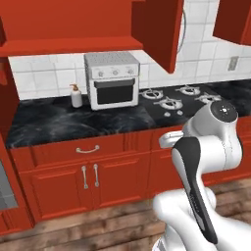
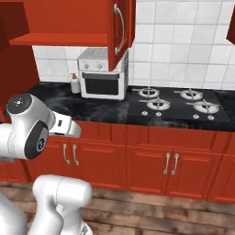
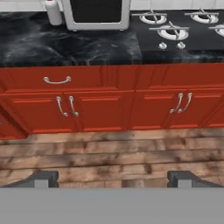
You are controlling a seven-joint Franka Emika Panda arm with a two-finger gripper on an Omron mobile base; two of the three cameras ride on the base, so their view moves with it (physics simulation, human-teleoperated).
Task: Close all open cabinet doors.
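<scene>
One of the cabinet doors (image 1: pixel 159 32) stands swung out from the wall cabinet above the counter, with its curved silver handle (image 2: pixel 120 30) facing the right base view. Behind it the cabinet's open shelf (image 1: pixel 68 46) shows. A tall red panel (image 2: pixel 16 59) at the left edge looks like a second door swung out. Another red door (image 1: pixel 233 19) hangs at the upper right; I cannot tell whether it is open. My gripper (image 3: pixel 113 179) is open, with nothing between its fingertips (image 3: pixel 43 178). It looks at the lower cabinets from well back, far below the wall doors.
A white toaster oven (image 1: pixel 112 80) and a soap dispenser (image 1: pixel 76 96) stand on the black marble counter (image 1: pixel 59 122). The gas hob (image 1: pixel 181 98) lies to their right. Red lower cabinets (image 3: pixel 100 109) and a drawer (image 3: pixel 57 80) front the wooden floor (image 3: pixel 109 153).
</scene>
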